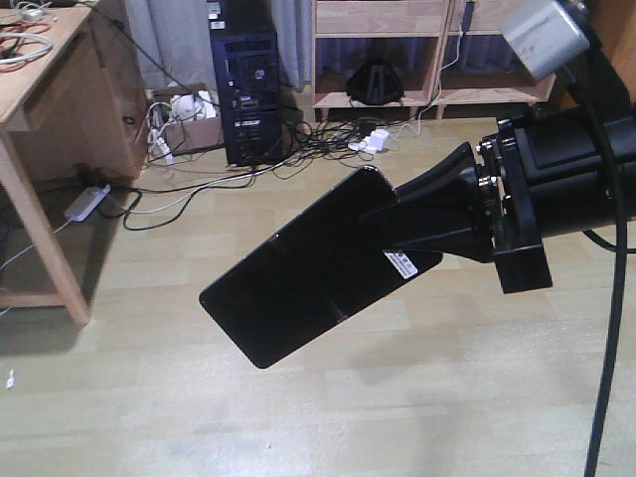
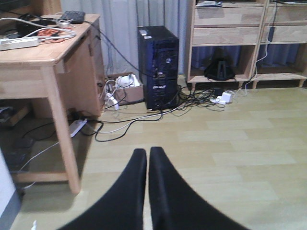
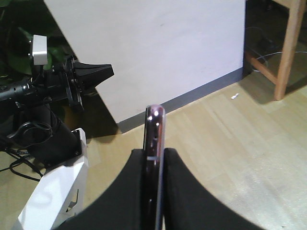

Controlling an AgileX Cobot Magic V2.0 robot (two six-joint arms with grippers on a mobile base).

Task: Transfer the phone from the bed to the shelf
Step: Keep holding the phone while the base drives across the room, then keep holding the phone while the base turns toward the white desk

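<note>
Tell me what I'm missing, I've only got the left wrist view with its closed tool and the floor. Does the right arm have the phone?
Observer: Yes. The right tool is shut on the phone, holding it in the air above the floor.
Operator: How much of it is in the grip?
Observer: Only one end. Most of the phone sticks out past the tool, and a white sticker shows right beside it.
Operator: Is it held squarely?
Observer: The right wrist view shows it edge-on between the fingers, with its pinkish edge running up the middle.
</note>
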